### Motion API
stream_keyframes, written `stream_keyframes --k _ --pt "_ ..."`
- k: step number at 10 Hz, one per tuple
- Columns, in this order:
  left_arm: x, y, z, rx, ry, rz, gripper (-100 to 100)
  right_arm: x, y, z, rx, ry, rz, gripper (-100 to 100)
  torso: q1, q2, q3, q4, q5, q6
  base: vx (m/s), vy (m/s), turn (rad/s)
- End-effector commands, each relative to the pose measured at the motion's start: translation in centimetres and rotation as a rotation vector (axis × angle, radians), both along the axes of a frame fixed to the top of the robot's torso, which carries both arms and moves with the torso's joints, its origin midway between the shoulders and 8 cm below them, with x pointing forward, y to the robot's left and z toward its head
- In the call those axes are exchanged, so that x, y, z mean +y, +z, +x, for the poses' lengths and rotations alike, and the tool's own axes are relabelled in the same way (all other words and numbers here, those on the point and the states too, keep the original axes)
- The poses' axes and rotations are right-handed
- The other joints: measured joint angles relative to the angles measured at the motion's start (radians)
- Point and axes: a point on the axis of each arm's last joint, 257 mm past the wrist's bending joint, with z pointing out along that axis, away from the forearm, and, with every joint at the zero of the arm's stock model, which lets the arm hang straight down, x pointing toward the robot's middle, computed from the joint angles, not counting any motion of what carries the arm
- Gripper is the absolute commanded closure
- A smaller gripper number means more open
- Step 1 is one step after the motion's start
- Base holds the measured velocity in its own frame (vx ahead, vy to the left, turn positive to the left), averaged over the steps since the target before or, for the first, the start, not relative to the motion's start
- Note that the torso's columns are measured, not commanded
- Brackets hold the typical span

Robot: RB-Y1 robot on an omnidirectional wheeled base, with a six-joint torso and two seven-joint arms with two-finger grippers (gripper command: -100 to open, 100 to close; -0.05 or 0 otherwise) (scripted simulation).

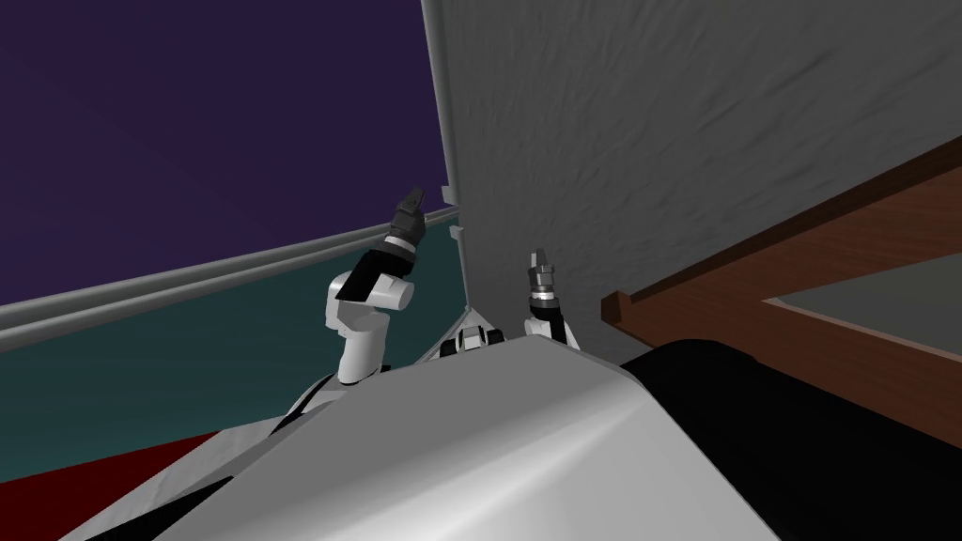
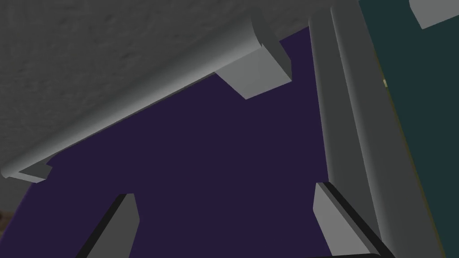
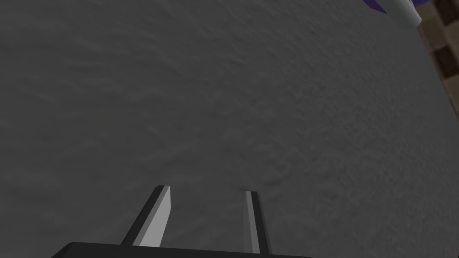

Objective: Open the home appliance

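Two tools: left tool [image 1: 413, 197] and right tool [image 1: 538, 254], both apart, empty.
Left tool: near handle [image 2: 134, 107], likely not touching.
Right tool: facing grey wall [image 3: 224, 89].

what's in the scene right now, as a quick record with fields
appliance front: purple and teal doors
handle: long grey bar along the purple door's edge
left gripper: open, aimed at the handle, not yet around it
right gripper: fingers apart, empty, facing the grey wall
to the right: brown wooden frame
behind the handle: purple door
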Motion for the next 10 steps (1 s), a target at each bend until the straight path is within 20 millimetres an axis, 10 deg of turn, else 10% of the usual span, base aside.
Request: stream_keyframes --k 1,10 --pt "-1.1 0.9 0.4 0.009 0.0 0.045 -100 0.1 -0.1 0.0 0.002 0.002 0.001 0 0.0 0.0 0.0 0.0 0.0 -0.001 0.011 -0.002 -0.043" --pt "-2.9 2.3 2.4 0.082 0.049 0.19 -100 0.9 -0.6 0.3 0.016 0.022 0.005 0 -0.001 0.0 0.0 0.0 0.0 0.0 0.01 0.0 -0.037"
